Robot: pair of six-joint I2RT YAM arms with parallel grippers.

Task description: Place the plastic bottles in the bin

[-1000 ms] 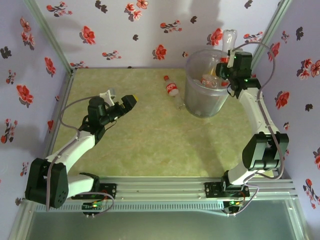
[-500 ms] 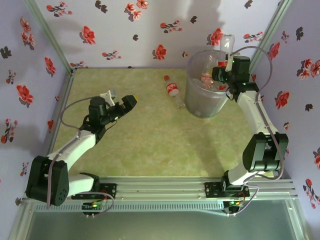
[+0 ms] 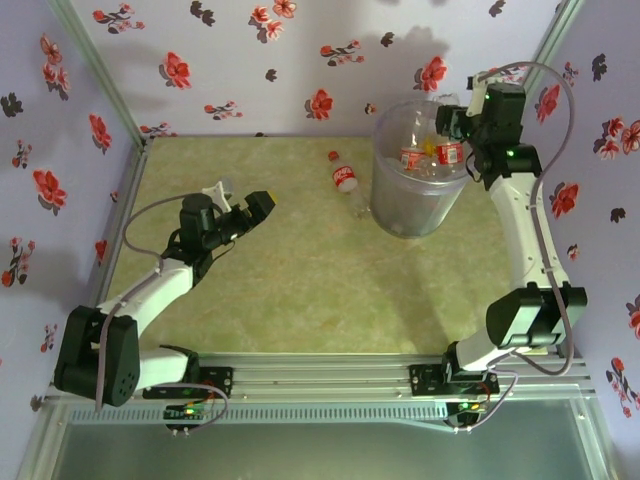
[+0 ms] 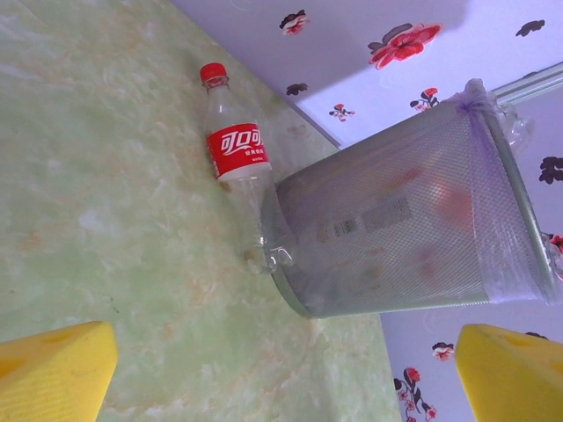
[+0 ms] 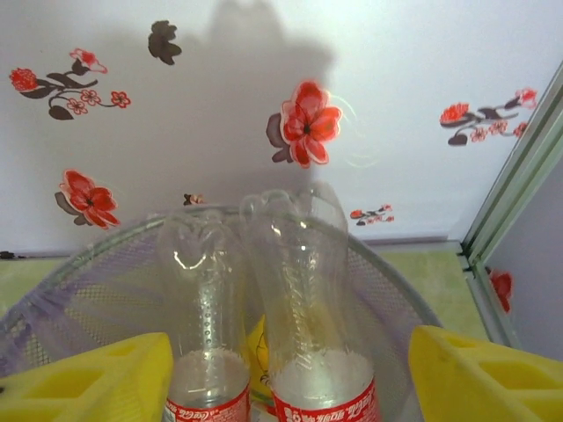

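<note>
Ahead of the wide-open, empty left gripper [image 4: 281, 378], a bottle [image 4: 236, 141] beside the bin [image 4: 405, 229]: likely light, thin-walled, slick; grip mid-body. Right gripper [image 5: 288, 378] half-open, empty.

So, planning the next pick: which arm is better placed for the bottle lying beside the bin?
Left. The left tool, open, sits low over the table facing the bottle, nothing between; the right tool is raised over the bin.
</note>
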